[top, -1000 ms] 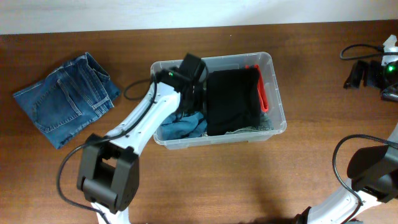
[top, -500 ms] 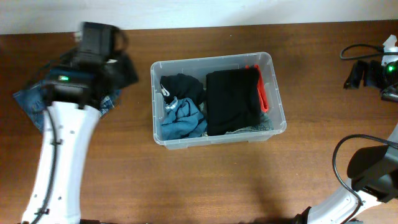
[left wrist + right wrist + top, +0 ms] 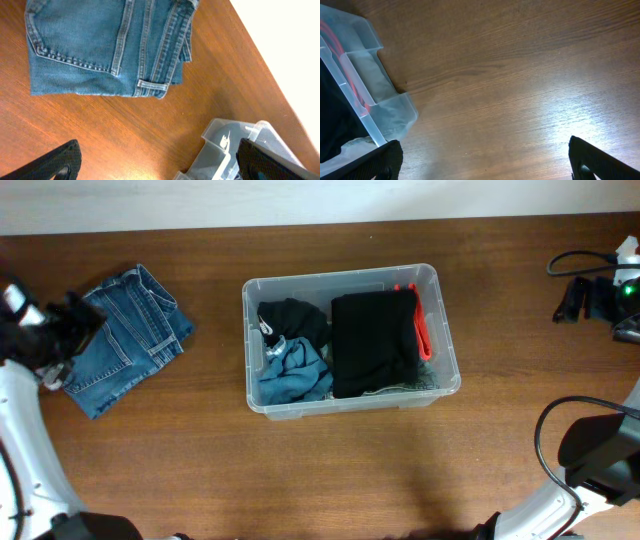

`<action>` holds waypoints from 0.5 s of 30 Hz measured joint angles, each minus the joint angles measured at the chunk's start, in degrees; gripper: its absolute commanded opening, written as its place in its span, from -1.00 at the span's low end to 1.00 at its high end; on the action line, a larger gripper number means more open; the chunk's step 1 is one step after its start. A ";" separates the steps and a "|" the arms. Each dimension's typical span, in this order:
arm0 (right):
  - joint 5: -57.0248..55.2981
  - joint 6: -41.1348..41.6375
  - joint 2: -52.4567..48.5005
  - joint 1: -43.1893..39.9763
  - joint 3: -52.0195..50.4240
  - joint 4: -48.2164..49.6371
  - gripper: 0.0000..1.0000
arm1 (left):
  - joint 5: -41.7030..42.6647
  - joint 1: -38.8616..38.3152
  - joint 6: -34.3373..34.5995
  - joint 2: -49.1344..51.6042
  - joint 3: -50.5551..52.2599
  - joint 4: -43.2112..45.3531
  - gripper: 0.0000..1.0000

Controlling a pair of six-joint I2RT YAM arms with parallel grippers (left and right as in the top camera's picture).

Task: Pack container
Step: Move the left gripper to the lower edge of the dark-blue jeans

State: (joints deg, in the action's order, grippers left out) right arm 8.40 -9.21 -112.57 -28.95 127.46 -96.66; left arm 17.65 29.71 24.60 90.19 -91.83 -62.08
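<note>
— Our left arm [image 3: 18,420] has swung from the container [image 3: 340,275] to the left edge of the table [image 3: 350,470].
— We see the container mid-table, holding a black garment [image 3: 375,345] and blue cloth [image 3: 295,375]; folded jeans [image 3: 120,340] lie well left.
— Our left gripper [image 3: 160,167] gapes wide by the jeans; our right gripper [image 3: 485,165] gapes wide too, empty.

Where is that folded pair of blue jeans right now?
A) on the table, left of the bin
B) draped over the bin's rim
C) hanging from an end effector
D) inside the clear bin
A: the jeans lie flat on the table, apart from the container, with nothing gripping them.
</note>
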 measured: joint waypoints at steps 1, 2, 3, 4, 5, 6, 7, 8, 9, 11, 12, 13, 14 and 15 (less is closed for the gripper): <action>0.00 0.00 0.00 0.00 0.00 -0.02 0.97 | 1.70 1.86 -0.57 0.02 1.81 1.31 0.99; -0.02 0.02 0.00 0.00 0.00 0.00 0.97 | 3.41 3.67 -1.11 0.02 3.74 2.97 0.99; -0.02 0.00 0.00 0.00 0.00 0.00 0.97 | 4.87 5.14 -1.55 0.00 5.57 4.39 0.99; -0.02 0.02 0.00 0.00 0.00 0.02 0.97 | 6.14 6.80 -2.05 0.02 7.65 6.16 0.99; -0.02 0.02 0.00 0.00 0.00 -0.02 0.97 | 7.30 8.11 -2.47 0.00 9.64 7.93 0.99; -0.02 0.02 0.00 0.00 0.00 0.00 0.97 | 9.03 10.34 -2.86 0.02 13.31 10.71 0.99; -0.02 0.00 0.00 0.00 0.00 0.00 0.97 | 10.32 12.00 -3.26 0.07 15.87 12.70 0.99; -0.02 0.00 0.00 0.00 0.00 -0.02 0.97 | 12.33 13.68 -3.93 0.04 18.88 15.45 0.99; -0.02 0.02 0.00 0.00 0.00 0.00 0.97 | 14.88 15.63 -4.55 0.02 22.12 18.47 0.99; 0.00 0.00 0.00 0.00 0.00 -0.02 0.97 | 20.13 18.82 -5.53 0.00 27.39 24.81 0.99; -0.02 0.00 0.00 0.00 0.00 0.00 0.97 | 22.27 20.31 -5.75 0.02 29.64 27.43 0.99; -0.02 0.00 0.00 0.00 0.00 -0.04 0.97 | 24.20 21.64 -6.01 0.02 31.95 29.81 0.99; -0.02 0.02 0.00 0.00 0.00 0.02 0.97 | 25.90 23.26 -6.27 0.02 34.77 32.74 0.99; -0.02 0.00 0.00 0.00 0.00 -0.02 0.97 | 26.88 24.37 -6.38 0.02 36.79 34.49 0.99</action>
State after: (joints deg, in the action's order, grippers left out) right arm 8.38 -9.21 -112.57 -28.95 127.46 -96.68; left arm 44.53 54.08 18.22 90.21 -55.05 -27.59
